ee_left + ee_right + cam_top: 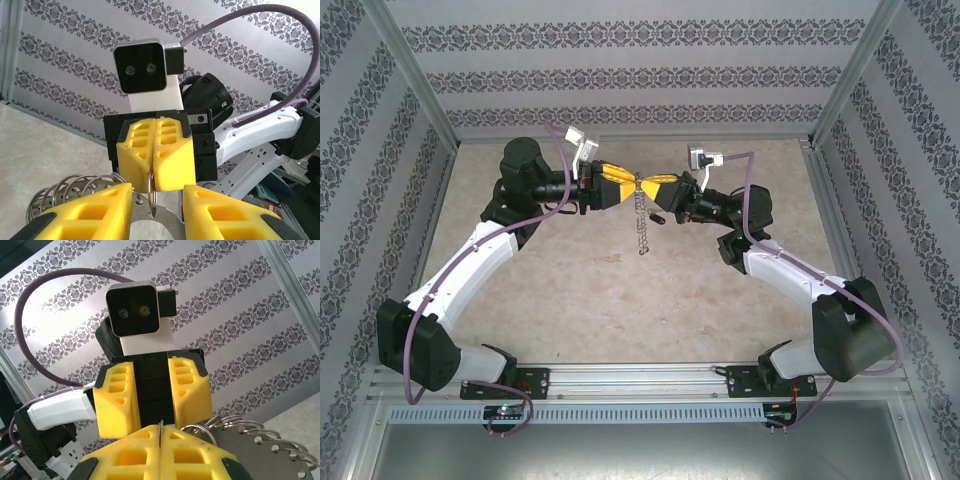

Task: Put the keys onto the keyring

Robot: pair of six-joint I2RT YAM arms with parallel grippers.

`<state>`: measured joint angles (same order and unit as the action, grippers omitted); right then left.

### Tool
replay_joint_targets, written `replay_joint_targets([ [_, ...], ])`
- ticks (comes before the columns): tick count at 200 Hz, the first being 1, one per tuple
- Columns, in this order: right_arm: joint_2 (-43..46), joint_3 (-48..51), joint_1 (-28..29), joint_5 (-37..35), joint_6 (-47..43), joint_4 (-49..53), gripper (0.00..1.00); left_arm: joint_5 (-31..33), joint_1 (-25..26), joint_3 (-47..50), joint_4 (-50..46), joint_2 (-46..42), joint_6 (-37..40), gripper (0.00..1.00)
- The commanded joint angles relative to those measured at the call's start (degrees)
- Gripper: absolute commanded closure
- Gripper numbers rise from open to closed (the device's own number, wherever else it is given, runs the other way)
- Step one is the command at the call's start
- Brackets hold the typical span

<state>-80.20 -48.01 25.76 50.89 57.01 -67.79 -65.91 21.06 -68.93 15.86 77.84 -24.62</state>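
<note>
Where both jaws meet above beige surface [570, 300], fringed silvery metal loop keyring [642, 222] hangs long-axis down; right jaws clamp its thin top ring, left jaws apart, grip unclear.

Boxed in by grey-and-white striped damask-patterned wall panels [620, 70] far, left and right; framed by silvery aluminium posts [415, 75]; floored with a beige mottled tabletop [620, 300].
</note>
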Motion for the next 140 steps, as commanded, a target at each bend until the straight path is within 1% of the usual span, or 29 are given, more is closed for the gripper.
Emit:
replay_joint_targets([
  [1,1.26,-1.57,0.53,0.08,-0.82,-4.11,1.00,0.95,0.86,0.80,0.09,-0.34,1.36,0.66],
  [42,1.89,-0.97,0.24,-0.18,-1.02,-4.02,1.00,2.98,0.91,1.05,-1.44,-1.05,2.64,0.60],
  [66,1.74,-1.10,0.34,-0.18,-0.90,-4.10,1.00,2.81,0.91,1.12,0.13,-0.72,1.24,0.58],
  [105,0.95,-1.56,0.83,-0.33,-0.74,-4.50,1.00,2.13,0.98,1.07,3.15,0.00,-1.15,0.59],
  [140,0.33,-2.31,1.31,-0.47,-0.58,-4.87,1.00,1.66,1.73,1.07,4.15,0.63,-1.83,0.63],
])
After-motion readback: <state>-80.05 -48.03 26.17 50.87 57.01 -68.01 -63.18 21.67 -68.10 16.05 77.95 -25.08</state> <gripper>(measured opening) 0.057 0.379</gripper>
